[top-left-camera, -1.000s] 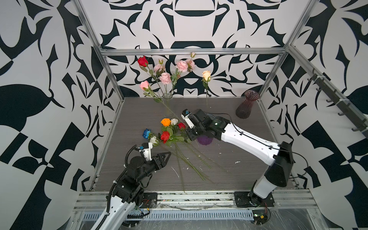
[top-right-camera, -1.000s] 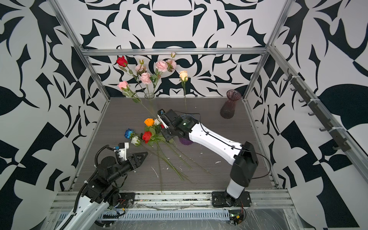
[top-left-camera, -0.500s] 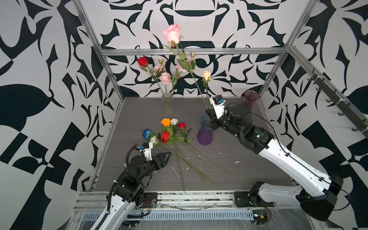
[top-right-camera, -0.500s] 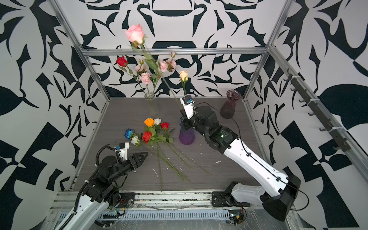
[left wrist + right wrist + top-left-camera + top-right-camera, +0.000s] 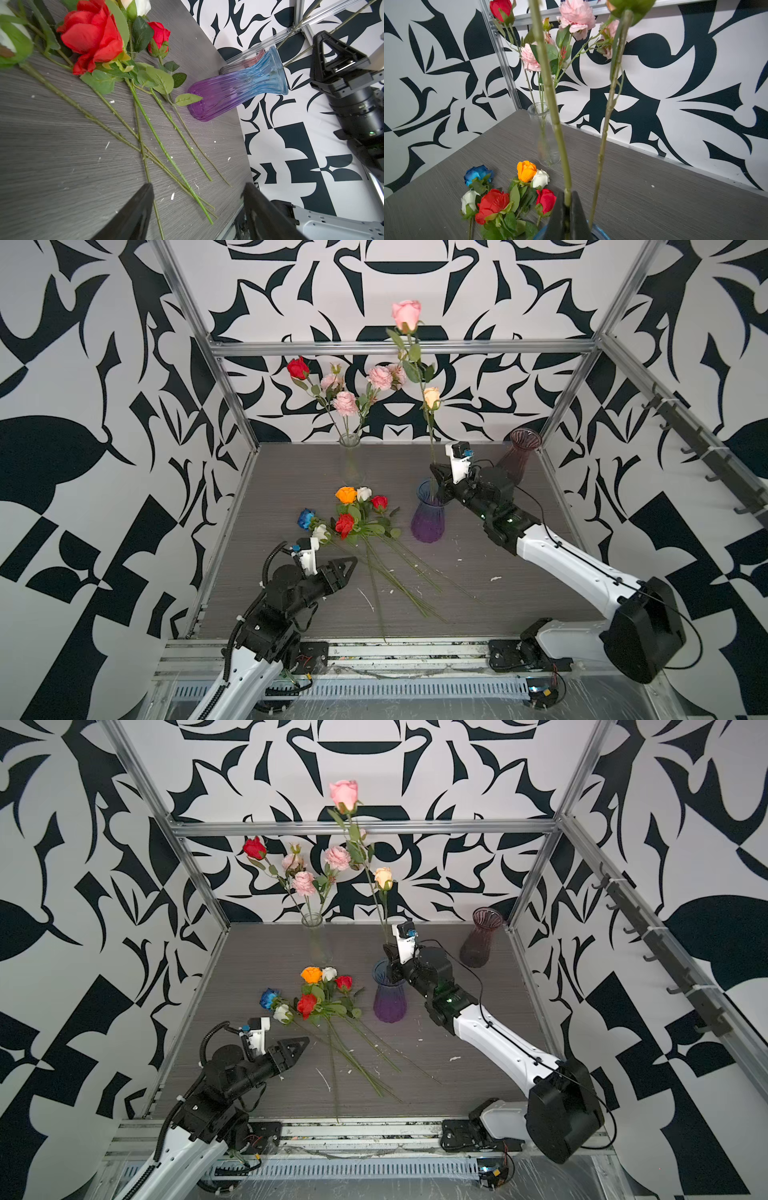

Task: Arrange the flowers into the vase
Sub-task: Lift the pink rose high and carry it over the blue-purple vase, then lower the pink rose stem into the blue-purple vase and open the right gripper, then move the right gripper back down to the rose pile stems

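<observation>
Right gripper (image 5: 439, 483) is clamped on the pink rose (image 5: 406, 315) stem right at the mouth of the blue-purple vase (image 5: 428, 518), which also holds the peach rose (image 5: 432, 397). The clear vase (image 5: 349, 440) at the back has the red rose (image 5: 297, 367) and pink ruffled blooms (image 5: 345, 402). Left gripper (image 5: 197, 191) sits jaws apart and empty over the loose stems. Roughly half done, I'd say: six flowers (image 5: 353, 514) (orange, blue, two white, two red) lie on the table (image 5: 291, 472), and the maroon vase (image 5: 519, 452) looks empty.

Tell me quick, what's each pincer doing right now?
Left pincer: open, holding nothing.
Right pincer: closed on the stem of the pink rose.
</observation>
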`<action>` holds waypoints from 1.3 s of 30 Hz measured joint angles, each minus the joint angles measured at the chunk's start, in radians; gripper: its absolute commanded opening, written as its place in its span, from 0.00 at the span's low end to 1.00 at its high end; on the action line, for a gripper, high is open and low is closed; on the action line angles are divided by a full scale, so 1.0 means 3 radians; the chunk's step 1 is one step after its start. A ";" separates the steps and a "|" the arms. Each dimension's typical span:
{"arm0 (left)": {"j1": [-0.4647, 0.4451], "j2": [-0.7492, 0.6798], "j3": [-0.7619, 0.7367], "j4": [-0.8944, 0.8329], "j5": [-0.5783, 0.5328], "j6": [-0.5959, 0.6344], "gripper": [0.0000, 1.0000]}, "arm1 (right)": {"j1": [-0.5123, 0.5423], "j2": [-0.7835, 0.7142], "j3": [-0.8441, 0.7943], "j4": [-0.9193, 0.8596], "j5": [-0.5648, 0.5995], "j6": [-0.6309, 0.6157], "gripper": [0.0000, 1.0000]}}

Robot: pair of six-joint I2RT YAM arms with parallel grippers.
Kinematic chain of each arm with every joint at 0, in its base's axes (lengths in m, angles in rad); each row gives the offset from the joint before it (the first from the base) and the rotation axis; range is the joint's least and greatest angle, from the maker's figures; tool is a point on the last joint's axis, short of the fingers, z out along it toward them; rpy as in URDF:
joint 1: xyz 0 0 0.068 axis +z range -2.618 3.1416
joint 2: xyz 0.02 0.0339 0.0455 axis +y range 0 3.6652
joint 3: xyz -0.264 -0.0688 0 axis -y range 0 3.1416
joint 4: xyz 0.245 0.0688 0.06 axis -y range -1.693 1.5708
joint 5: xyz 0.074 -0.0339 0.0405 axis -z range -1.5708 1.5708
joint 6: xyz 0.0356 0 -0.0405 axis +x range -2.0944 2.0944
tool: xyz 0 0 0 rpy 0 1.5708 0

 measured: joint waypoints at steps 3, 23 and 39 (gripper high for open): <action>0.0000 0.0008 0.0000 0.0000 0.0000 0.0000 0.73 | -0.0018 -0.0020 -0.0144 0.0184 -0.0003 0.0071 0.16; 0.0003 0.0111 0.0000 0.0052 0.0003 -0.0001 0.73 | -0.0050 -0.0502 -0.0383 0.0156 0.0017 0.0081 0.81; 0.0003 0.0165 0.0000 0.0104 0.0018 -0.0001 0.73 | 0.1111 -0.0313 -0.0189 -0.1036 -0.0670 0.0079 0.63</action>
